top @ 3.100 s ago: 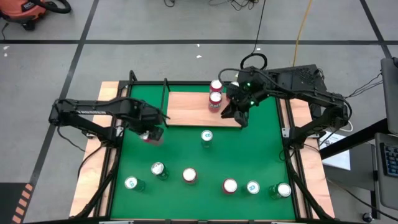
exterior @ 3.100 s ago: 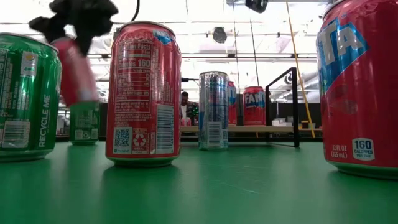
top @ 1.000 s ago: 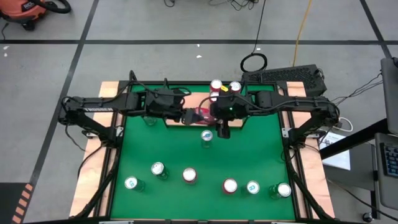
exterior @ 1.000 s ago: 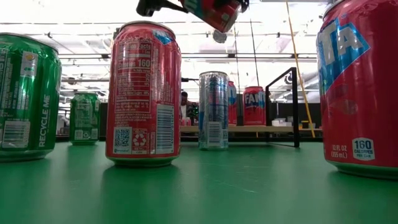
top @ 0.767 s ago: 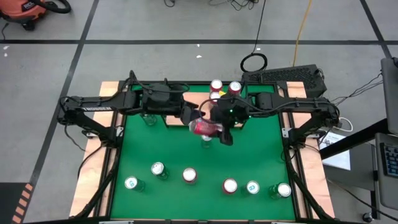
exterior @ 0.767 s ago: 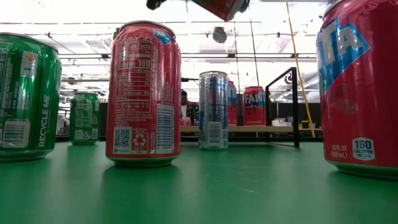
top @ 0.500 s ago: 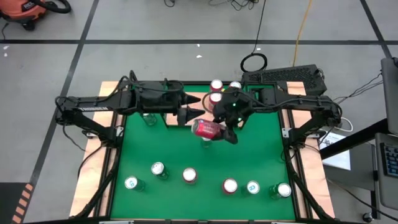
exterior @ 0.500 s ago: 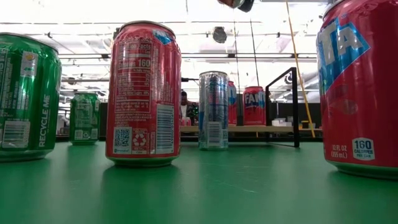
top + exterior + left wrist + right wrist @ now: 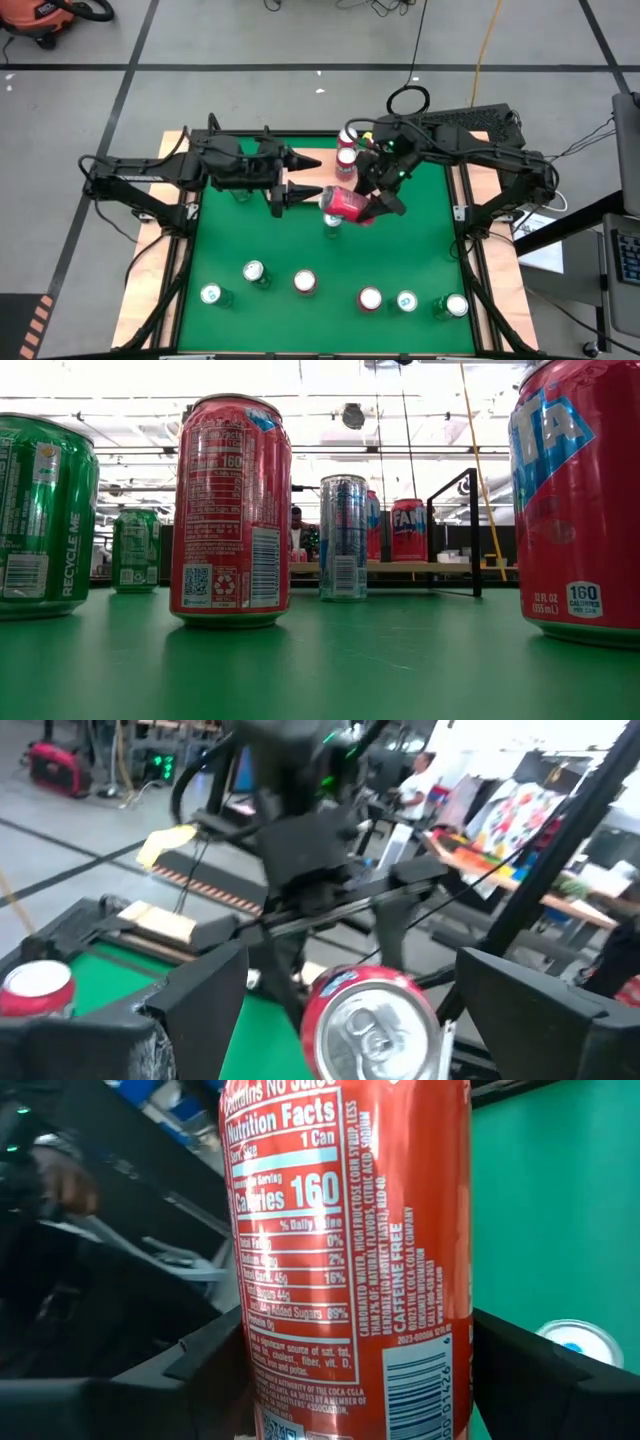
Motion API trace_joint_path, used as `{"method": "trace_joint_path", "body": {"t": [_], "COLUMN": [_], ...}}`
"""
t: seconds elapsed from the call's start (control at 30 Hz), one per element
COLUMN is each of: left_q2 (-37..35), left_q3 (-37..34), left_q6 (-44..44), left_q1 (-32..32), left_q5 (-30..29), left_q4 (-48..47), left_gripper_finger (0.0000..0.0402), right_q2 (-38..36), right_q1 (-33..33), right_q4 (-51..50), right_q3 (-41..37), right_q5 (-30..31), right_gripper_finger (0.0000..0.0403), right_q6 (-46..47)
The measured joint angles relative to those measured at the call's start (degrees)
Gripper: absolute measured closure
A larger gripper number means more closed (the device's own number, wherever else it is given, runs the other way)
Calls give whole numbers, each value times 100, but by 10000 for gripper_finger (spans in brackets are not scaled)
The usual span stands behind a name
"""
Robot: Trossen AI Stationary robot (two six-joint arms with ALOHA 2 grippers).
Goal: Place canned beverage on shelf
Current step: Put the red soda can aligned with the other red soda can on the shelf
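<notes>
Red can [image 9: 349, 204] lies on its side up in the air above mid-table, clamped betw. the right gripper's [image 9: 372, 206] two fingers; right wrist view shows a dark finger [image 9: 535, 1380] on each flank of the can, label filling the pic. Left gripper [image 9: 296, 176] sits just beside the can's top end, fingers spread wide, nothing in them, tips pointing at the can; left wrist view looks straight at the can's lid [image 9: 372, 1020] betw. its own open fingers, not touching. Shelf [image 9: 322, 170] is at the far side of the green mat [image 9: 410, 250], partly hidden under both arms; two red cans [image 9: 347, 148] stand at its right end, just beside the right arm, w/ bare board showing to their left. A silver-blue can [image 9: 331, 221] stands on the mat right below the held can. Nearer the front edge: two green cans [image 9: 230, 283] left, a red can [image 9: 304, 282] mid, another red can [image 9: 369, 298] and two more cans [image 9: 430, 303] right. One green can [image 9: 240, 190] sits under the left arm. Low view: cans only, no gripper in it; black rail post [image 9: 474, 530] at shelf's right end. Open mat betw. the front row and the shelf, esp. right of centre.
</notes>
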Motion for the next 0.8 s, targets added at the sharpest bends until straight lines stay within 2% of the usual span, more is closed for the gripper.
{"method": "trace_joint_path", "body": {"t": [0.23,0.37,0.47,0.6,0.8], "left_q2": [-266,-444,-458,-420,-291], "left_q3": [-11,-7,-7,-7,0], "left_q6": [-156,10,149,100,134], "left_q1": [-241,-392,-434,-436,-481], "left_q5": [-36,-441,-670,-681,-403], "left_q4": [-53,-56,-104,-181,214], "left_gripper_finger": [47,47,47,47,47], "right_q2": [3,3,4,10,23], "right_q1": [-192,-278,-319,-337,-346], "right_q4": [473,1065,1489,1985,2697], "right_q3": [2,2,2,2,2], "right_q5": [-625,-863,-891,-885,-828], "right_gripper_finger": [112,112,112,112,112], "right_q6": [23,140,196,376,619]}}
